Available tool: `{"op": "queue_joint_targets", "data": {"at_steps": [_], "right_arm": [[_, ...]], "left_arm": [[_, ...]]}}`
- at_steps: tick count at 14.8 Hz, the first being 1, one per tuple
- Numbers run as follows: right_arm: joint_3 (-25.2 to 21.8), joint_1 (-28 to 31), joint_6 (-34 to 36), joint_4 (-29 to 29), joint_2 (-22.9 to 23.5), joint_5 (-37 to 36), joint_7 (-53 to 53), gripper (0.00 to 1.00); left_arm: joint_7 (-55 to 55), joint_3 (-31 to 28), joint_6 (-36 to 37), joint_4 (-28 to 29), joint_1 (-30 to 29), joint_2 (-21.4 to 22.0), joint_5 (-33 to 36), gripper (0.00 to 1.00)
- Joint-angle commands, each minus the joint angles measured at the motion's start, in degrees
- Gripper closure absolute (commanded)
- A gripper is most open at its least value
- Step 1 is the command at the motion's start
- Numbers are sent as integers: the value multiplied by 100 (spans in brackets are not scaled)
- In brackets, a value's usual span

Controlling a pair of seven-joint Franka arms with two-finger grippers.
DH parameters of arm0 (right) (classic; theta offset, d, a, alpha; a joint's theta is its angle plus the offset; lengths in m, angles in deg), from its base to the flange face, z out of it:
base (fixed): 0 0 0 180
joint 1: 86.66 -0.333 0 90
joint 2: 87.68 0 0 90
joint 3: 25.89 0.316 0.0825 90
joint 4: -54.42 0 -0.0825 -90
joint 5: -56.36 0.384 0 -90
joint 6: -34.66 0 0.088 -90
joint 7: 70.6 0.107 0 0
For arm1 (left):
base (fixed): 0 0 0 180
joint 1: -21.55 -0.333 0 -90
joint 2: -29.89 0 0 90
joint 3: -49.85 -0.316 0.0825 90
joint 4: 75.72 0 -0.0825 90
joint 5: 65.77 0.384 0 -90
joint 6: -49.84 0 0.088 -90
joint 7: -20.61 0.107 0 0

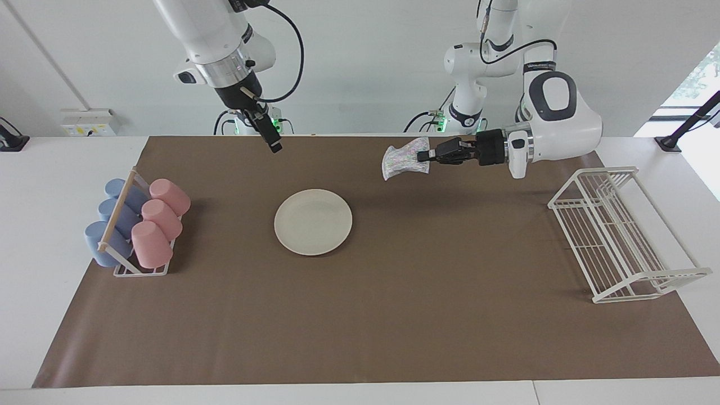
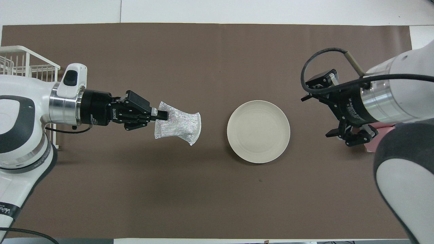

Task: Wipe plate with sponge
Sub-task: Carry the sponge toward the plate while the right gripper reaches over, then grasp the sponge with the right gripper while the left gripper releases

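- The plate [image 1: 313, 221] lies alone mid-mat on the brown mat [image 1: 394, 315], open room all round (nothing at its rim).
- Cup rack [image 1: 138, 225] sits at the right arm's end of the surface, wire rack [image 1: 619, 236] at the left arm's end.
- Left gripper [image 2: 162, 115] hangs in the air over bare mat, fingers clenched on the sponge [image 2: 178, 123], at the plate's 9 o'clock in the overhead view.
- Right gripper [image 2: 334, 110] hovers at 3 o'clock, fingers spread, empty.
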Motion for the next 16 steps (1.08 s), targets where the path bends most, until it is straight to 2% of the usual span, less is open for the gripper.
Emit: {"op": "queue_joint_targets", "data": {"at_steps": [1,4,11,14,16], "right_arm": [[10,-469,-283,2,204,30,730,0],[18,-900,-284,-59,240,56,1697,0],[18,-1429,-574,-33,486,109,1892,0],[18,-1604,-679,3,618,257,2559,0],[18,-1640,-863,-50,618,459,2639,0]], "left_arm": [[580,-57,-294,888,166,467,-902,100],[669,-57,-303,1151,307,589,-1308,100],[819,-57,-320,1179,448,616,-1362,100],[836,-66,-329,1179,492,616,-1353,100],[836,-66,-320,1187,492,616,-1353,100]]}}
